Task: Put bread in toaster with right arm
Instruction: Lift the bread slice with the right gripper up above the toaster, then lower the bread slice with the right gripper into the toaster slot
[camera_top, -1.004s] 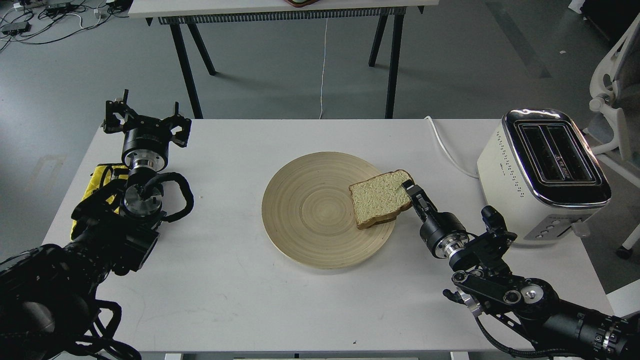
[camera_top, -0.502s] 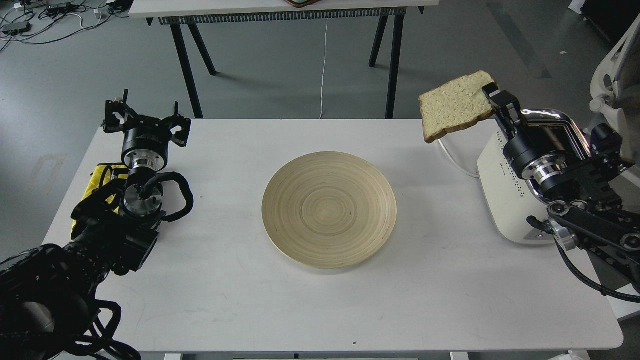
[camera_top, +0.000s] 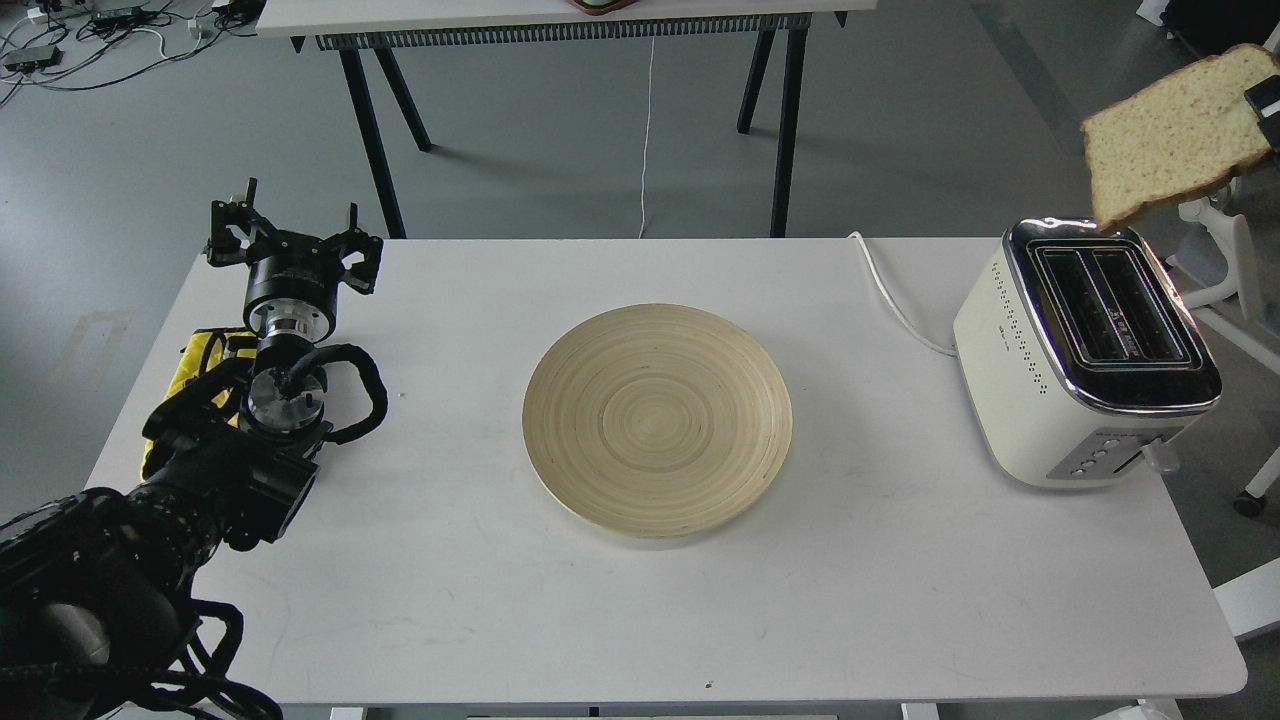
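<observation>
The bread, a pale tan slice with a brown crust, hangs in the air at the top right, above and just behind the toaster. Only a fingertip of my right gripper shows at the right edge, pinching the slice's right side; the rest of the right arm is out of view. The cream-white toaster stands at the table's right end, its two black slots empty and facing up. My left gripper is open and empty at the table's far left.
A round wooden plate lies in the table's middle with nothing on it. The toaster's white cord runs off the back edge. A yellow cloth lies under the left arm. A white chair stands right of the table.
The right arm lifted the bread off the plate, carried it up and to the right, and now holds it above the toaster. The arm has mostly left the view. The left arm has not moved.
</observation>
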